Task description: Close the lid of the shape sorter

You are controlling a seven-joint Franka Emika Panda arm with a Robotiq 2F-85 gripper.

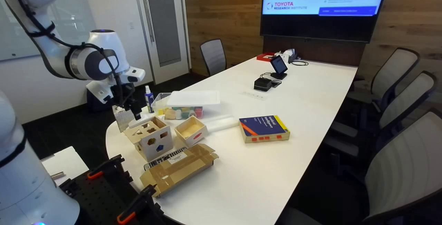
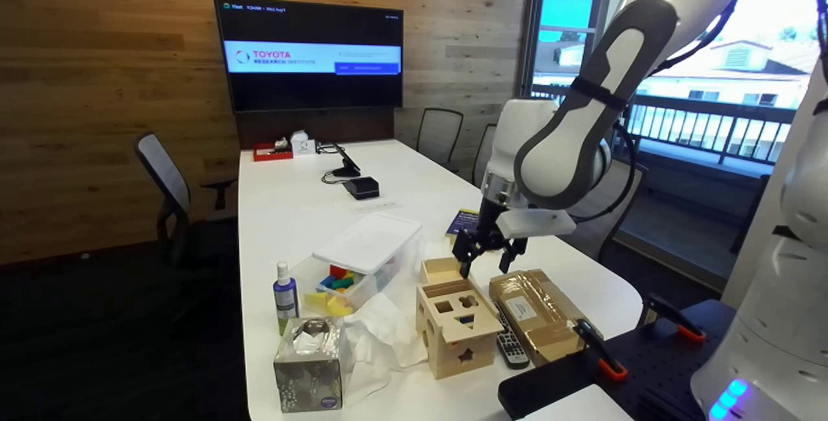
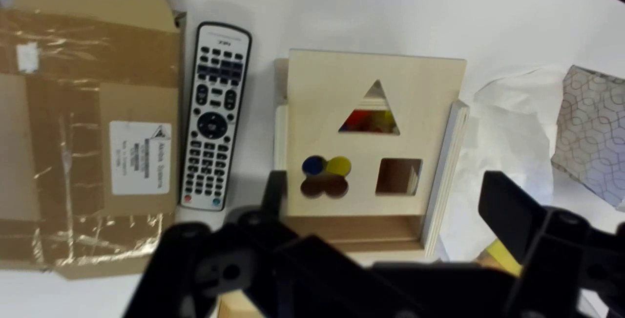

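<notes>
The shape sorter (image 1: pixel 155 151) is a pale wooden cube box on the table; it also shows in another exterior view (image 2: pixel 446 359) and the wrist view (image 3: pixel 451 154). Its lid (image 3: pixel 366 147) lies on top, partly slid. The lid sticks out past one side and leaves an open gap at the opposite side, as both exterior views show (image 1: pixel 142 136) (image 2: pixel 456 312). Coloured blocks show through the holes. My gripper (image 3: pixel 385 186) is open and empty above the box, finger gap narrower than the lid, near the gap side. It shows in both exterior views (image 1: pixel 133 111) (image 2: pixel 485 266).
A remote (image 3: pixel 215 113) and a cardboard box (image 3: pixel 136 103) lie on one side. A tissue box (image 2: pixel 310 376), white tissue (image 2: pixel 381 337), spray bottle (image 2: pixel 286 298) and plastic bin (image 2: pixel 367 243) stand on the other. A smaller wooden box (image 1: pixel 188 141) and a book (image 1: pixel 264 126) lie beyond.
</notes>
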